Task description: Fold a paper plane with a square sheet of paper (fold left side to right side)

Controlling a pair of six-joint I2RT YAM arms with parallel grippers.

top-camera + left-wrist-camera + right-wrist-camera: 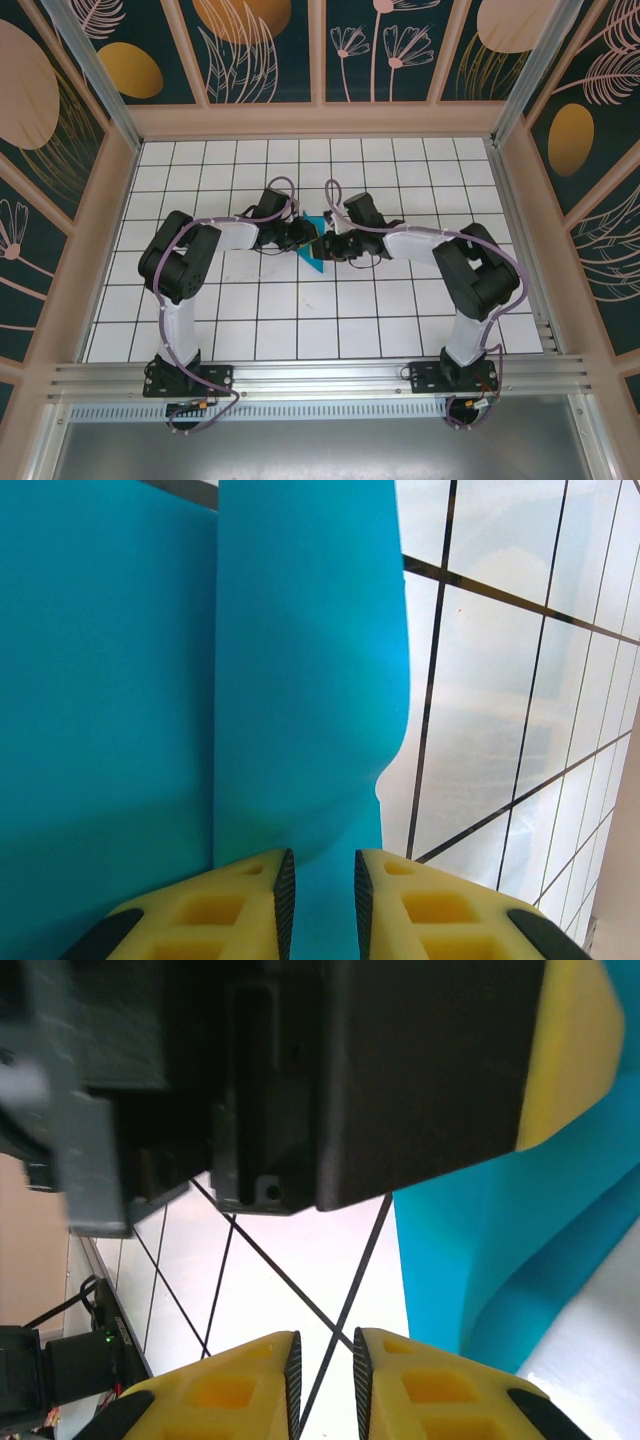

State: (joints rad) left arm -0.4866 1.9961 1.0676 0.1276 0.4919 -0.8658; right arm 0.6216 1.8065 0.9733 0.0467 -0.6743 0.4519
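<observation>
Left gripper [320, 865], jaws a slit apart over the creased teal paper [300, 680], grip not determinable; right gripper [325, 1345], jaws narrowly parted and empty, just beside the paper, which lies mid-desk [200, 310] between both grippers.

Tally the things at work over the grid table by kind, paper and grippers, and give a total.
Teal paper: 1, the partly folded sheet of paper
Grippers: 2, the left gripper and the right gripper
Total: 3
</observation>
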